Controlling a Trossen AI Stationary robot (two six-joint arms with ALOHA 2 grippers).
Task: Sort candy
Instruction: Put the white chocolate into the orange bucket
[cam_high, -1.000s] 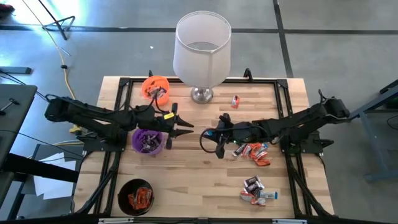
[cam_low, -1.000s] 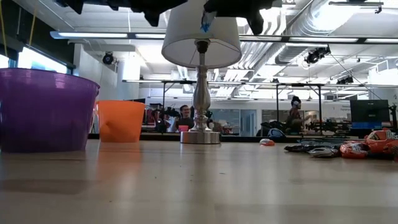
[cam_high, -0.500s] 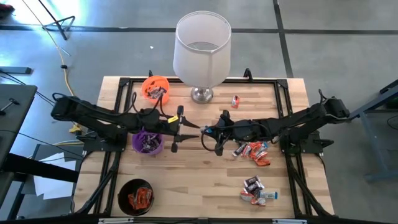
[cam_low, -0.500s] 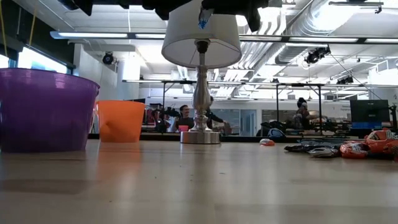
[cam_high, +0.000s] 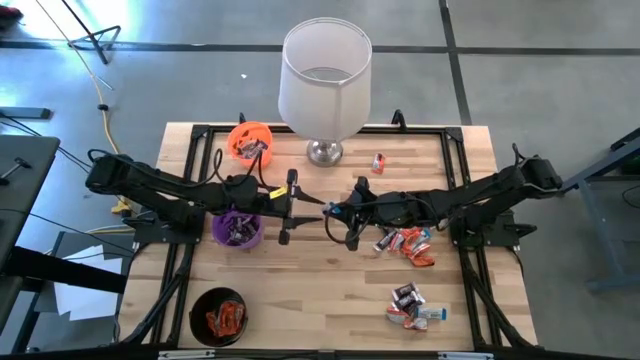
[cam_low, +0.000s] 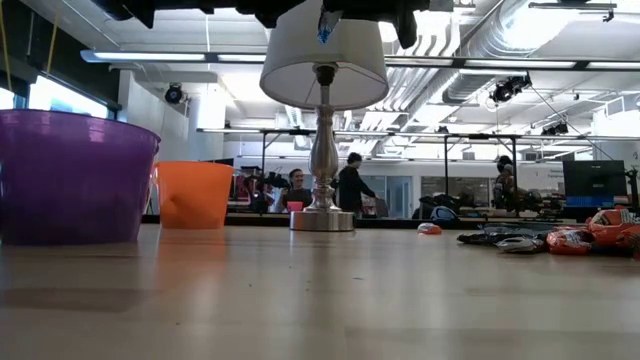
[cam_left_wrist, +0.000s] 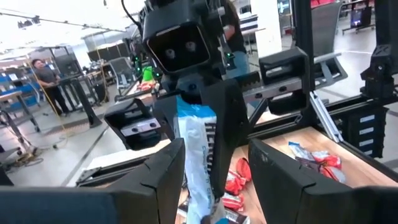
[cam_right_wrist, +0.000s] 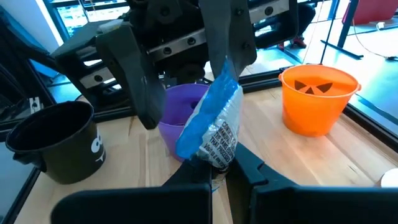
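A translucent purple plastic cup (cam_low: 75, 177) stands large at the near left of the pale wooden tabletop (cam_low: 320, 295), with an orange plastic cup (cam_low: 194, 195) behind it. A lamp with a white shade (cam_low: 323, 52) and a turned silver metal stem (cam_low: 321, 155) stands mid-table. Shiny wrapped sweets in red, dark and silver wrappers (cam_low: 560, 237) lie at the far right. Dark arm parts (cam_low: 250, 10) cross the top edge, a scrap of blue wrapper (cam_low: 325, 27) hanging from them. People (cam_low: 352, 187) show in the room behind.

candy: blue-white wrapped piece (cam_right_wrist: 211, 127) held upright in air | rest (cam_high: 405, 243) scattered on right tabletop and in buckets
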